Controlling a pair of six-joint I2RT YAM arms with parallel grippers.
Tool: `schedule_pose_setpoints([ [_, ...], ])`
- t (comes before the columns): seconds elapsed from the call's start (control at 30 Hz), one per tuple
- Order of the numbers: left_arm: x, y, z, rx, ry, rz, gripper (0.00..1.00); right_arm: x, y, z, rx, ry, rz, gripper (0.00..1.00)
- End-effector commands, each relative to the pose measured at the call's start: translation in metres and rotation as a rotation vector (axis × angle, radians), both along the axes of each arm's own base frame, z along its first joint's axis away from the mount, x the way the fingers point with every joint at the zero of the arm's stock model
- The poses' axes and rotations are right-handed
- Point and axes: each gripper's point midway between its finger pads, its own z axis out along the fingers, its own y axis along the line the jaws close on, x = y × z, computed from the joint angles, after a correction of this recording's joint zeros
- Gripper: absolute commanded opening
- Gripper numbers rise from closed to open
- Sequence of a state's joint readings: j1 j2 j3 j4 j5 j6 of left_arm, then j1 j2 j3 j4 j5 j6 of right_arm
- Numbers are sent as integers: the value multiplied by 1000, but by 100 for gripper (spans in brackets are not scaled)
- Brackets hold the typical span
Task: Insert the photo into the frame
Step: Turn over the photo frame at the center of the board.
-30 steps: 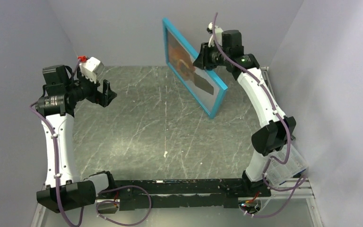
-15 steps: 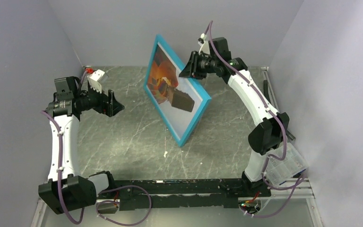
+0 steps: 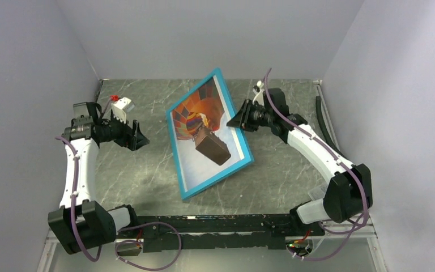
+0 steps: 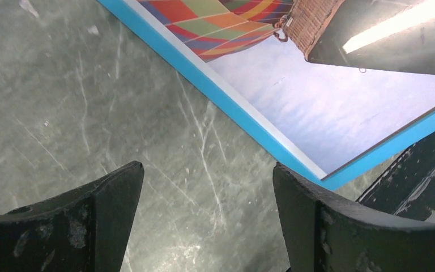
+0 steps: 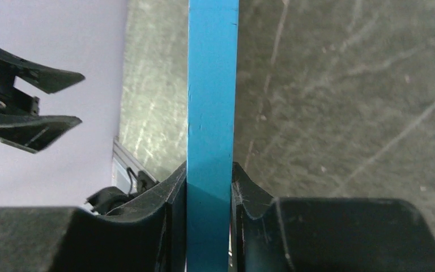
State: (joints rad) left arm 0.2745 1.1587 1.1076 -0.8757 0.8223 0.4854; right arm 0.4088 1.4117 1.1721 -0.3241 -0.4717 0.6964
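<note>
The turquoise frame [image 3: 175, 154] lies tilted face up over the middle of the table, with the hot-air balloon photo [image 3: 204, 116] showing behind its pane. My right gripper [image 3: 235, 122] is shut on the frame's right rim; in the right wrist view the blue rim [image 5: 212, 102] stands edge-on between the jaws [image 5: 208, 181]. My left gripper [image 3: 141, 137] is open and empty, just left of the frame. In the left wrist view its fingers [image 4: 207, 175] hover over bare table, with the frame's rim [image 4: 215, 95] and photo [image 4: 294, 96] ahead. I cannot tell whether the frame's near edge touches the table.
Grey walls close in the table on the left, back and right. A black strip [image 3: 323, 122] runs along the table's right edge. The black arm-base rail [image 3: 221, 224] lies along the near edge. The left gripper also shows in the right wrist view [image 5: 82, 97].
The right arm has swung the frame down and leftward from nearly upright at the back to a low, face-up tilt. The left gripper has moved lower and slightly right, staying open.
</note>
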Motion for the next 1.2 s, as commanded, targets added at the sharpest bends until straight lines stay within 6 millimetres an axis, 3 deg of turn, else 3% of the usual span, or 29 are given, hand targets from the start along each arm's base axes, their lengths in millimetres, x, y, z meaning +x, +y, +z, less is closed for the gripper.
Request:
schedule_pose_setpoints([
  [0.0,-7,9,-37,63,65,-43,88,-7,-2,-6,22,-120,23,4],
  [0.27,-11,16,-66,115,107,-64,89,-18,-26,-62,-11,-169,-36,5],
  [0.57,-18,8,-68,67,137,-76,91,-14,-37,-113,-58,-176,-58,15],
  [0.77,-17,5,-72,36,149,-53,94,-3,-48,-132,-129,-204,-111,22],
  [0.97,-14,4,-71,22,138,-44,94,5,-63,-145,-216,-196,-170,41],
  [1.1,-11,3,-70,7,141,-42,94,9,-70,-151,-254,-197,-198,69],
  [1.17,-10,3,-70,3,139,-42,94,11,-72,-157,-273,-186,-207,74],
])
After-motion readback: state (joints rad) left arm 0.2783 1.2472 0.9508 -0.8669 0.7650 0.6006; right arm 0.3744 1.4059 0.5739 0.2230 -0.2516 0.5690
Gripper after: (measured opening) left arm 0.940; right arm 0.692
